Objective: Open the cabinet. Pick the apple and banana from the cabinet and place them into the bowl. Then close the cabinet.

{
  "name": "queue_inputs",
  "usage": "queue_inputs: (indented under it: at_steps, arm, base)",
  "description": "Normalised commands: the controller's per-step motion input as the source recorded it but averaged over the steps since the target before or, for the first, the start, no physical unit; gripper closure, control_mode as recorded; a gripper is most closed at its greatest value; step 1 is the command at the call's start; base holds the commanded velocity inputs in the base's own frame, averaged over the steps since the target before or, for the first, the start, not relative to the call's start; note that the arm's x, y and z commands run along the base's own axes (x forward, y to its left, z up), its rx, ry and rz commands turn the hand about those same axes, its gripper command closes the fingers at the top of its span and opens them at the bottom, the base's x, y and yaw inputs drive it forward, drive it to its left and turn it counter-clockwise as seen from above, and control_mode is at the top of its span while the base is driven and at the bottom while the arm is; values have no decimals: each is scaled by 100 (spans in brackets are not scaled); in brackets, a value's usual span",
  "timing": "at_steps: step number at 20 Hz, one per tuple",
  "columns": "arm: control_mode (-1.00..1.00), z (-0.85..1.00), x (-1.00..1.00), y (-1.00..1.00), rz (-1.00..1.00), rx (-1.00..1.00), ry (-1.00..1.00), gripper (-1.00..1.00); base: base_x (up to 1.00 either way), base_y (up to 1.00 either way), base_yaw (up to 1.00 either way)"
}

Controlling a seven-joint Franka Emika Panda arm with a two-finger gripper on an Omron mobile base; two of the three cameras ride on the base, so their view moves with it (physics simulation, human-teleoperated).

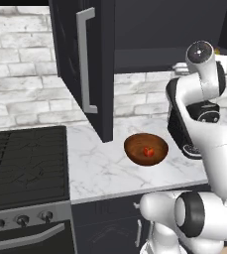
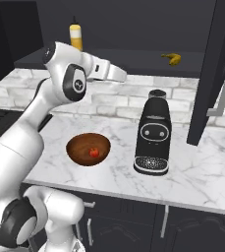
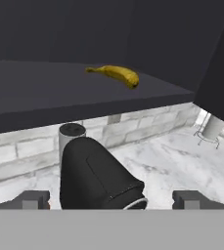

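Cabinet (image 2: 133,24) open, left door (image 1: 85,64) swung out over the counter (image 1: 100,168) with its silver handle (image 1: 86,62) facing the room, right door (image 2: 214,74) likewise swung wide in the right base view. Banana (image 2: 172,58) lying on the cabinet shelf toward the right side, well apart from a yellow bottle (image 2: 75,37) standing at the left end of the same shelf; same banana (image 3: 114,74) seen from the hand view resting near the shelf's front edge. Bowl (image 1: 145,149) on the marble counter below, apple (image 1: 148,151) inside it, small and red against the brown. Coffee machine (image 2: 153,133) upright just right of the bowl, near but not touching. Gripper (image 3: 111,199) raised at shelf-edge height above the coffee machine, fingers (image 3: 35,199) spread wide apart with nothing between them, pointing toward the cabinet interior and the banana. Stove (image 1: 26,168) to the left of the counter, knobs along its front
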Motion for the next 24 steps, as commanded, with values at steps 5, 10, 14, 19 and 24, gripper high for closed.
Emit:
queue_inputs:
  at_steps: [5,10,14,19,24]
  arm:
    - [-100,29,20,-41,-2,0,-7,-100]
    - [-100,2,23,-52,1,0,-5,-100]
    - [-100,0,24,-59,7,2,0,-100]
    - [-100,0,28,-56,6,3,0,-100]
    - [-100,5,45,-44,2,6,0,-100]
  base:
    - [0,0,0]
    - [0,0,0]
    - [0,0,0]
    - [0,0,0]
    - [0,0,0]
